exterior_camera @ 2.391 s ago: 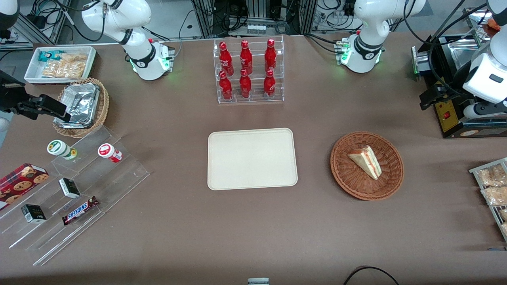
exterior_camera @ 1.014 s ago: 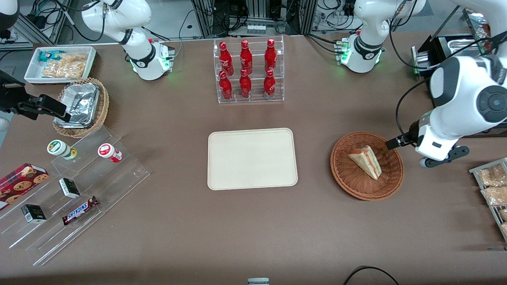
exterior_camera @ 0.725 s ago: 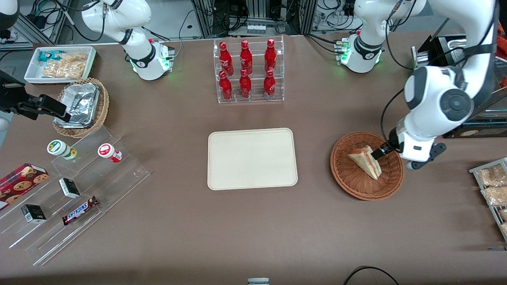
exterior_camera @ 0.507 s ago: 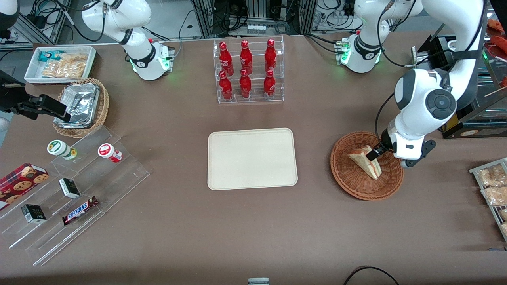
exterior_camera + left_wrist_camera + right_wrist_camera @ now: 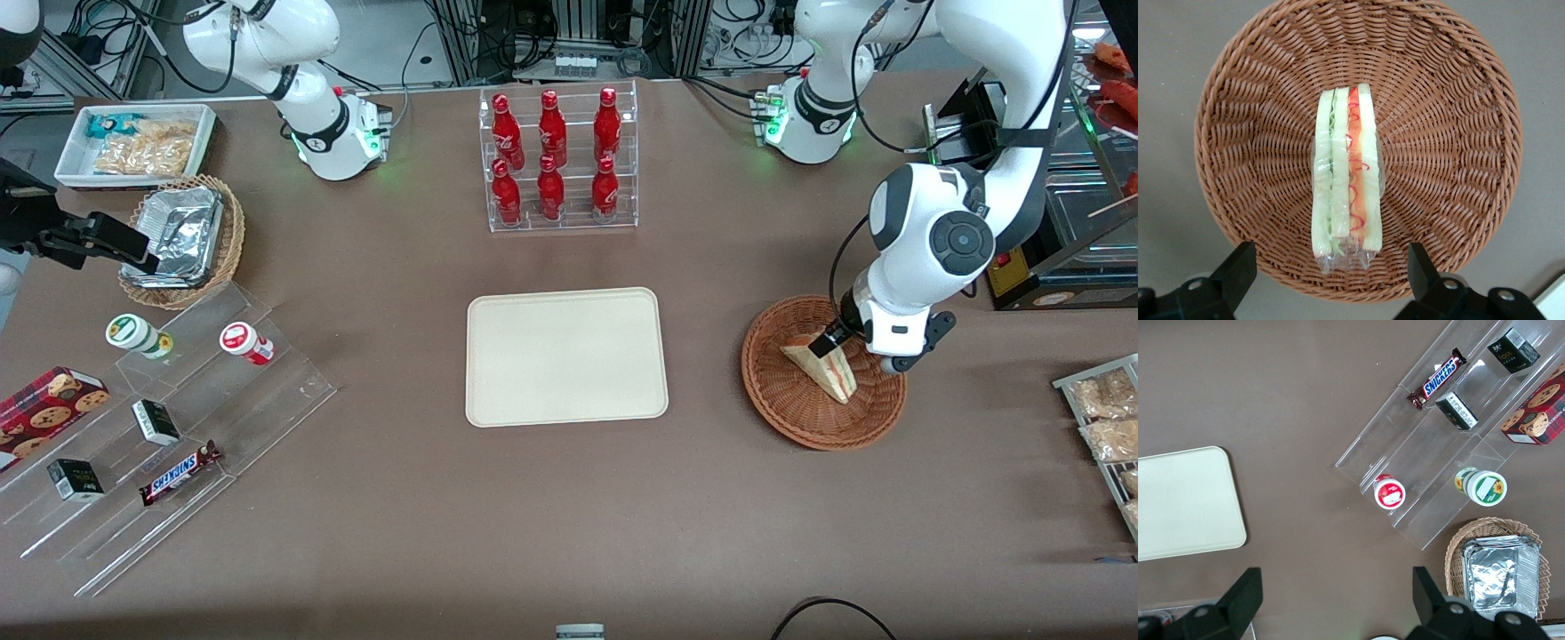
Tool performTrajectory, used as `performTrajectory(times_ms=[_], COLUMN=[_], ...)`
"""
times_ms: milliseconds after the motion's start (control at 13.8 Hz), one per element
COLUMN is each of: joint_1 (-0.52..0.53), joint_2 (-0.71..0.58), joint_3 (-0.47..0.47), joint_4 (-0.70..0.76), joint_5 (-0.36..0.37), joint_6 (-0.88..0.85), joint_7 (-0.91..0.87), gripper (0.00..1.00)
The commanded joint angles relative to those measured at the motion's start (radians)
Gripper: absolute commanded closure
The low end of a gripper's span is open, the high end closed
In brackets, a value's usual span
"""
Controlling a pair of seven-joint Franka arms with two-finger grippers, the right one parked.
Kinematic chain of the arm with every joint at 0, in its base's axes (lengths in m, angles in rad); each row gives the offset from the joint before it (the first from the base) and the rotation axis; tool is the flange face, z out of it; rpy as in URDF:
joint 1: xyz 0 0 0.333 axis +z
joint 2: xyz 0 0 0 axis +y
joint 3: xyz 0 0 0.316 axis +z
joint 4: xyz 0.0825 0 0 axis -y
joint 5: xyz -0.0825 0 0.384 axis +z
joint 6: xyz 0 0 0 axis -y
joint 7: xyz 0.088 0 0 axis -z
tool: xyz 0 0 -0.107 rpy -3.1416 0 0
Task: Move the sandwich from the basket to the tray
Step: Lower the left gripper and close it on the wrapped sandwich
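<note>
Over the basket [image 5: 824,372] toward the working arm's end of the desk [image 5: 569,516], the gripper [image 5: 1331,277] hung with its fingers [image 5: 1237,273] spread wide apart, holding nothing. And what a line-up: from the wrist camera the sandwich [image 5: 1346,177] stood on edge in the middle of the wicker, cut face up, red and green filling showing between pale bread, with one finger off to either side of the wedge's thick end. Clear wrap looked bunched around that end. From the front the sandwich [image 5: 821,362] sat in the basket with the gripper [image 5: 831,340] just above its farther, thicker end, not touching as far as could be told. The tray [image 5: 566,356] waited bare at mid-desk, well apart from the basket, nearer the front camera than the rack of red bottles [image 5: 558,160]. The smart play, by my read, was a straight drop so the fingers straddled the bread's flat sides, low enough for a firm hold but clear of the weave. Close gently, because soft bread would probably squash and the slippery wrap could slide. Then lift clean above the rim before carrying across.
</note>
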Motion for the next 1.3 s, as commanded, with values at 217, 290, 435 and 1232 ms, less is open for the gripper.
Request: performTrajectory(times_ms=[217,290,435,1232], joint_1=[0.001,0.001,0.003,0.006], joint_2=[0.054,0.062,0.077,0.085], joint_3=[-0.015,-0.015,-0.015,-0.013], joint_4=[-0.016,-0.017,-0.017,0.003], joint_5=[-0.006,-0.008,-0.006,-0.002], joint_6=[0.077,0.090,0.098,0.106], joint_7=[-0.022,-0.022,-0.022,-0.009], gripper=[0.00,0.00,0.01,0.92])
